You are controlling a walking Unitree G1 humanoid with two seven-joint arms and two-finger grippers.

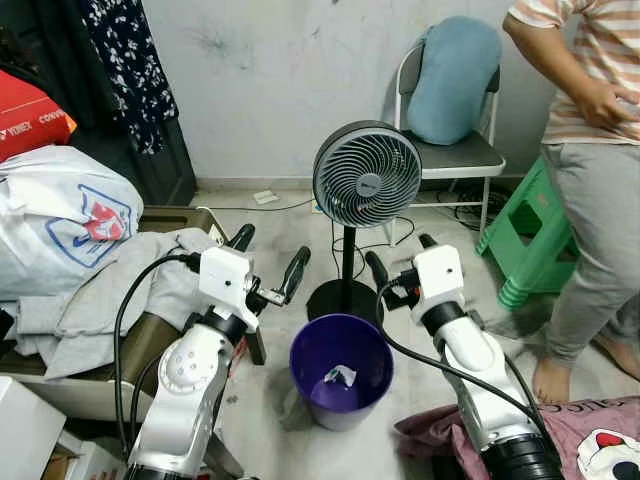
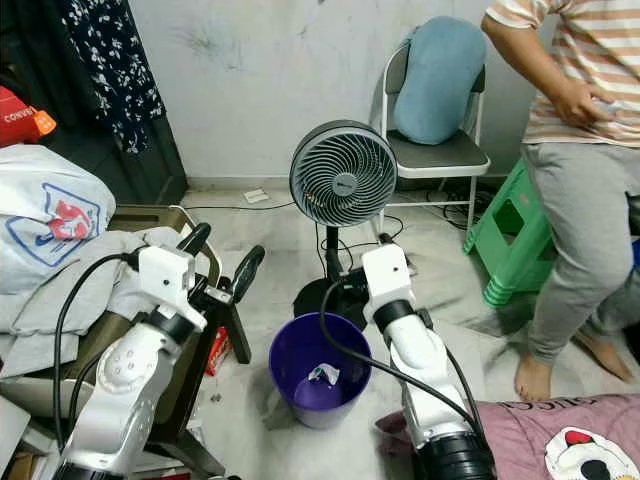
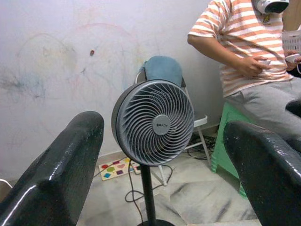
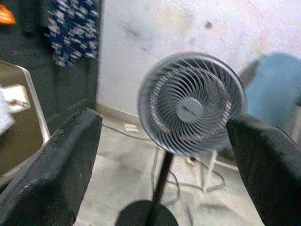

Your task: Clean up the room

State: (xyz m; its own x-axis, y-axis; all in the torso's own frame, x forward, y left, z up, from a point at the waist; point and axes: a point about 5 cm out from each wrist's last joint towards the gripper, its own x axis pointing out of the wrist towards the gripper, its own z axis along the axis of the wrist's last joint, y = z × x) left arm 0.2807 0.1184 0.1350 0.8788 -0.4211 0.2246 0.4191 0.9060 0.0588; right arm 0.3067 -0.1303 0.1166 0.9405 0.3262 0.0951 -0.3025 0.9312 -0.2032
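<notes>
**Purple bin between two raised, empty grippers**

Purple bin (image 1: 341, 371) stands on the pale floor (image 1: 265, 420) straight ahead of the robot, just in front of the round black base of the pedestal fan (image 1: 366, 173). A small scrap of crumpled paper (image 1: 340, 376) lies at the bottom of the bin. The left gripper (image 1: 268, 264) is raised above the floor to the left of the bin, its two black fingers spread wide with nothing between them. The right gripper (image 1: 400, 262) is raised to the right of the bin, near the fan's pole, fingers likewise wide apart and empty; both wrist views look between the fingers at the fan. On a brown table at the left, grey clothes (image 1: 110, 300) and a white bag (image 1: 60, 220) are heaped. A folding chair (image 1: 455, 150) with a blue cushion (image 1: 455, 80) stands against the far wall, a green stool (image 1: 530, 240) beside it. A person (image 1: 590, 170) in a striped shirt stands at the right. A pink cloth (image 1: 590, 430) lies at the near right corner.
</notes>
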